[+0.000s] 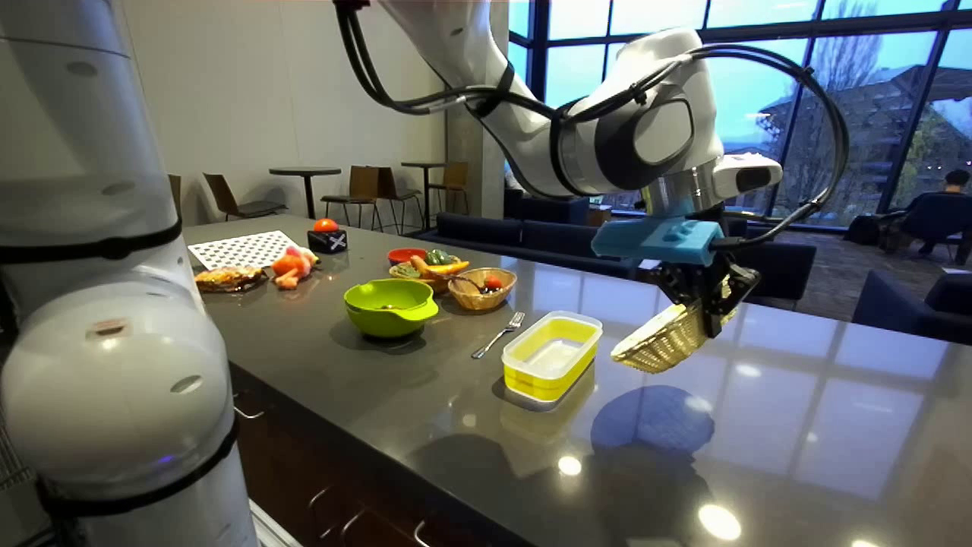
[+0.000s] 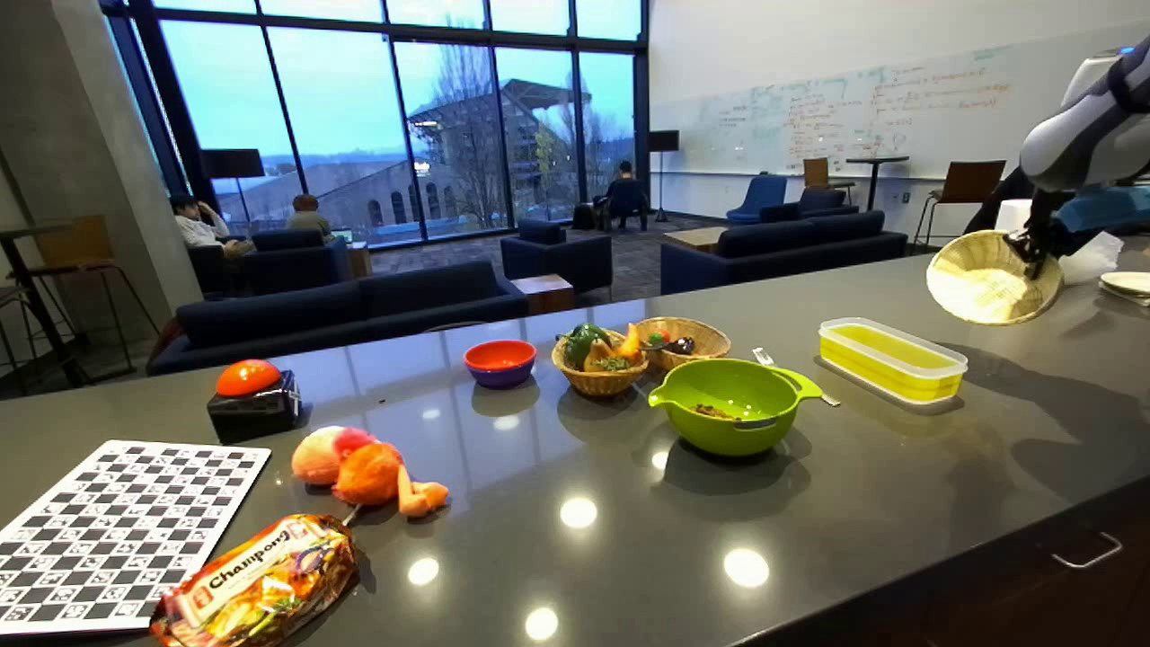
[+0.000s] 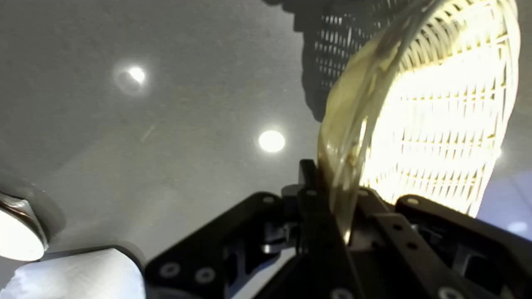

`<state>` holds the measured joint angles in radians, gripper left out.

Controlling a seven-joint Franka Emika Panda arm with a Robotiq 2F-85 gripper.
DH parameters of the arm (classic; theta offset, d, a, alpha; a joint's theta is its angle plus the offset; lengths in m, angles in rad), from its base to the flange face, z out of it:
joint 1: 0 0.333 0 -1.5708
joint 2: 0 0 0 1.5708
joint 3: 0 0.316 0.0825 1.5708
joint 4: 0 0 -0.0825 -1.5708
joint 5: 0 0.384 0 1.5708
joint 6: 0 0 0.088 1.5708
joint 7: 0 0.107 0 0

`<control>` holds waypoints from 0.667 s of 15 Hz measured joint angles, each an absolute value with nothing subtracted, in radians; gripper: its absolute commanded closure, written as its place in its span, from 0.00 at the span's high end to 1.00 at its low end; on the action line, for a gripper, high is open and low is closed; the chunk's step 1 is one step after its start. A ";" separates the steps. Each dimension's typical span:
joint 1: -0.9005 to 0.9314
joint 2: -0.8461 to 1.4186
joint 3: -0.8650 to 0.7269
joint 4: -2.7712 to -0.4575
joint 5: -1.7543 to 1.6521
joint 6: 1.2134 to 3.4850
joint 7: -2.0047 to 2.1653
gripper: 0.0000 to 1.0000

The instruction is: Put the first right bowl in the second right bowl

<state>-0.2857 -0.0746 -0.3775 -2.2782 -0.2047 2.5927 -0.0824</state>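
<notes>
The first right bowl is a round, pale cream bowl with a woven, basket-like wall (image 1: pixel 662 343). It is held tilted in the air above the counter, its open side showing in an exterior view (image 2: pixel 984 283). It fills the right of the wrist view (image 3: pixel 440 137). My gripper (image 1: pixel 717 308) is shut on its rim, which runs between the fingers in the wrist view (image 3: pixel 334 189). The second right bowl, rectangular and bright yellow with a whitish rim, stands upright on the counter in both exterior views (image 1: pixel 531 381) (image 2: pixel 885 370). It is beside and below the held bowl, and out of the wrist view.
A fork (image 1: pixel 500 334) lies between the yellow bowl and a lime-green bowl (image 1: pixel 387 315). Behind are wicker baskets (image 2: pixel 600 382) with toy vegetables and a red-purple bowl (image 2: pixel 499 364). White objects (image 3: pixel 79 276) show at the wrist view's lower left.
</notes>
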 measured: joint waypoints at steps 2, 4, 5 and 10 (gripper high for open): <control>-0.285 -0.104 -0.378 -2.283 -0.085 2.575 -0.216 0.02; -0.283 -0.133 -0.378 -2.284 0.007 2.531 -0.335 0.02; -0.281 -0.145 -0.379 -2.284 0.038 2.503 -0.383 0.02; -0.265 -0.177 -0.379 -2.282 0.111 2.356 -0.555 0.02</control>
<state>-0.2651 -0.1770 -0.3788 -2.2815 0.1111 2.3559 -0.5554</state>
